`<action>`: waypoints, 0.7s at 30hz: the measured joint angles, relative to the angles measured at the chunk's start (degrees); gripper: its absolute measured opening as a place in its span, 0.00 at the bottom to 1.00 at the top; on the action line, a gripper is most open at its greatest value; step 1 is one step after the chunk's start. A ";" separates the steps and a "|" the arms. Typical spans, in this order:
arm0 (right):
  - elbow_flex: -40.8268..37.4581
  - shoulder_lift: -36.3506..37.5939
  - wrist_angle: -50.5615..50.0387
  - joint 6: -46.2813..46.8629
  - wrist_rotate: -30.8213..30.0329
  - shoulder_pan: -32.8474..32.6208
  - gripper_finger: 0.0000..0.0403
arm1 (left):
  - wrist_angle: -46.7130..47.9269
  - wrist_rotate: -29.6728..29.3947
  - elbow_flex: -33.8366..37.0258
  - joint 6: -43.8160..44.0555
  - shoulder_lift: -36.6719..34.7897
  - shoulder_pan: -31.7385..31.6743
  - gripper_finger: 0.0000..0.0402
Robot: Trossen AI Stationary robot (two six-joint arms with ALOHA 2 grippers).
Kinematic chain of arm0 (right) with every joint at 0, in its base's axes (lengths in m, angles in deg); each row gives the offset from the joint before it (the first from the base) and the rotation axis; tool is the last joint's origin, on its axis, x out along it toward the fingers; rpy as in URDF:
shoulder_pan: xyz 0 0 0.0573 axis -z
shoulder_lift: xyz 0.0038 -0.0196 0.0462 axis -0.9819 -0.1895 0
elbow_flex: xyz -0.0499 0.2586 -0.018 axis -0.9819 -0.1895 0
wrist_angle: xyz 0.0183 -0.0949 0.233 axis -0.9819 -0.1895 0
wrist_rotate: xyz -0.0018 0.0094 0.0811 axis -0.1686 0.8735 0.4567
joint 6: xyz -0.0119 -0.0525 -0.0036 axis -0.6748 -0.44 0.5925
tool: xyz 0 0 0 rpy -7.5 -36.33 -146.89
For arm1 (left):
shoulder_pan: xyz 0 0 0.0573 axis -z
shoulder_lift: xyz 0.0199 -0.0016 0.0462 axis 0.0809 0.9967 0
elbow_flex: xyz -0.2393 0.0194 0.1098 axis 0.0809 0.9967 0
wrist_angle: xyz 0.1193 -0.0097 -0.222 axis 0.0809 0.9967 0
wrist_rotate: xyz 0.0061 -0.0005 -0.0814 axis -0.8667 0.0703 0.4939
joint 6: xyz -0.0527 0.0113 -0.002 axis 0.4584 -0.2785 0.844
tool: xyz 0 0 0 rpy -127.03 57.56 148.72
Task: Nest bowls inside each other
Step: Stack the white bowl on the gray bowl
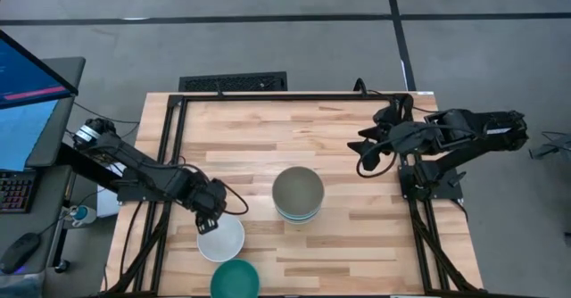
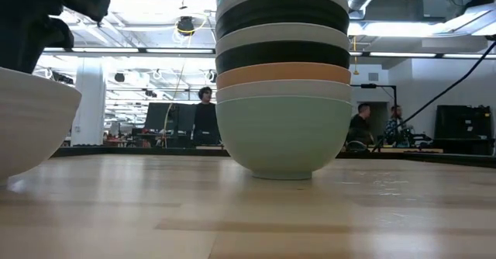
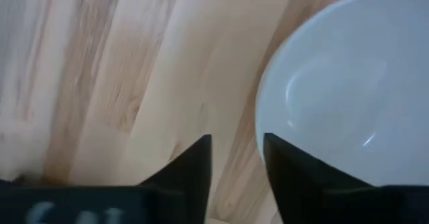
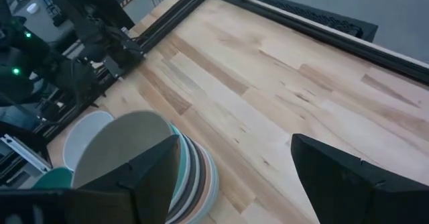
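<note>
While most of the bowls already sit nested in one tall stack [image 1: 297, 195] at the middle of the bench [image 1: 357, 244], we still have two loose ones to bring in: a white bowl [image 1: 220, 240] near the front left of the bench and a dark teal bowl [image 1: 235, 280] just in front of it, at the bench's front edge.

Our left gripper [image 1: 212, 214] hangs at the rim of the white bowl. In its wrist view the fingers [image 3: 191, 163] stand a little apart with bare wood in the gap between them; the bowl's rim lies beside one finger, not between them, so we judge nothing is gripped. Our right gripper [image 1: 368, 146] waits well off at the back right of the bench, fingers spread wide and empty.

We take the step in hand to be the pickup of the white bowl. Next, we would want one finger inside the rim and one outside, a firm close, then a lift high enough to clear the grey-taupe bowl on top of the stack before lowering it in, centred.
</note>
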 joint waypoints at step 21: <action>0.00 0.00 -0.25 2.49 0.00 -0.02 0.76 | -11.84 3.58 5.53 -9.83 0.09 0.35 0.47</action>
